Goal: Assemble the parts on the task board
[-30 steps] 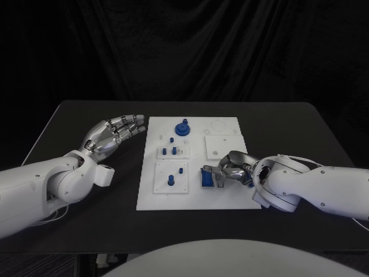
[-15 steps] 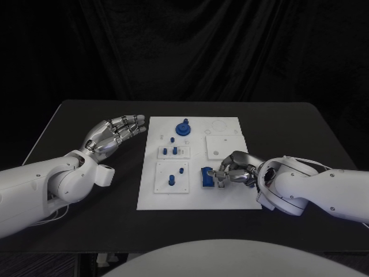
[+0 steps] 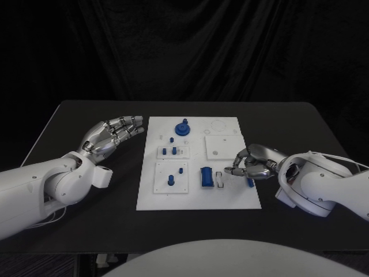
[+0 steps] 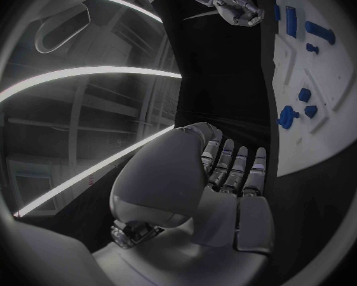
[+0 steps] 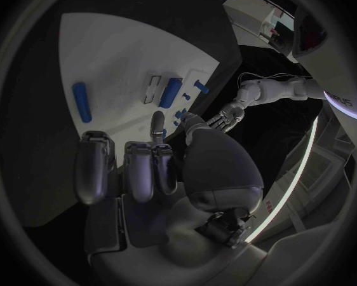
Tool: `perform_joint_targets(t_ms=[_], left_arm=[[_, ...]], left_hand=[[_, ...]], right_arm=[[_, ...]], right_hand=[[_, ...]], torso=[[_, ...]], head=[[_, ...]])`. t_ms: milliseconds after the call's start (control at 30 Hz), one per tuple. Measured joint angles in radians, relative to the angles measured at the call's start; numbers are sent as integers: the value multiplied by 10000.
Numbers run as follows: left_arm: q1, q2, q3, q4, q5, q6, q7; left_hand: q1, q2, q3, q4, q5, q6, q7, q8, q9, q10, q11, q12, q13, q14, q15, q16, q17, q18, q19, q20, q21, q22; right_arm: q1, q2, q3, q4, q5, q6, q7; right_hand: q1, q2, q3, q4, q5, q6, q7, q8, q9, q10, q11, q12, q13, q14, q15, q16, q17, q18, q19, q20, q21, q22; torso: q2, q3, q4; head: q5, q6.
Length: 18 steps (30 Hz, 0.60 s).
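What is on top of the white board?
On the task board lie small blue parts: a knob, pegs, a long block. The right robot hand hangs over its edge, hiding what's beneath.

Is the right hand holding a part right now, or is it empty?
It is empty. In the head view the right hand has its fingers curled over the task board; a blue part shows just beneath them, but no grip is visible.
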Motion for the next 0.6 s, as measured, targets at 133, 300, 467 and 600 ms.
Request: perform_joint_targets(t_ms=[133, 300, 467, 600], left_arm=[[0, -9, 0, 21, 0, -15, -19], [0, -5, 0, 30, 0, -26, -42], [-3, 20, 0, -4, 1, -26, -75], [-3, 32, 0, -23, 1, -22, -104]], left_hand=[[0, 0, 0, 0, 0, 50, 22, 0, 0, 0, 0, 0, -9, 0, 0, 0, 0, 0, 0, 0, 0, 0], [0, 0, 28, -28, 0, 50, 22, 0, 0, 35, 34, 40, -9, 36, 37, 0, -1, 0, 0, 0, 0, -1], [0, 0, 28, -28, 0, 50, 22, 0, -1, 35, 34, 40, -9, 37, 37, 0, -1, 0, 0, 0, 0, -29], [0, 0, 28, -28, 0, 49, 22, 0, -1, 35, 34, 39, -9, 37, 37, 0, -1, 0, 0, 0, 0, -38]], right_arm=[[186, -366, -3, 311, -802, 175, -474], [254, -542, -23, 371, -1886, 384, -1051], [241, -467, -29, 161, -2906, 583, -1559], [125, -349, -32, 5, -3526, 679, -1850]], right_hand=[[262, -131, 188, 73, 1508, 94, -89, 0, -135, 0, 0, 0, 0, 0, 0, 0, 0, 0, 0, 0, 234, 0], [391, -260, 285, 161, 2048, 129, -54, -64, -235, 0, 0, 0, 0, 0, 0, 0, 0, 0, 0, 0, 309, 0], [446, -316, 350, 179, 2067, 130, -54, -114, -282, 0, 0, 0, -1, 0, -1, 0, 0, 0, 0, 0, 309, 0], [446, -316, 426, 284, 1929, 129, -53, -172, -332, 0, 0, 0, 3, 0, 0, 38, 0, 0, 0, 0, 353, 0]], torso=[[0, -1, 0], [4, -10, 12], [4, -19, 8], [4, -21, 1]], head=[[-126, 0], [-290, 0], [-431, 0], [-530, 0]])
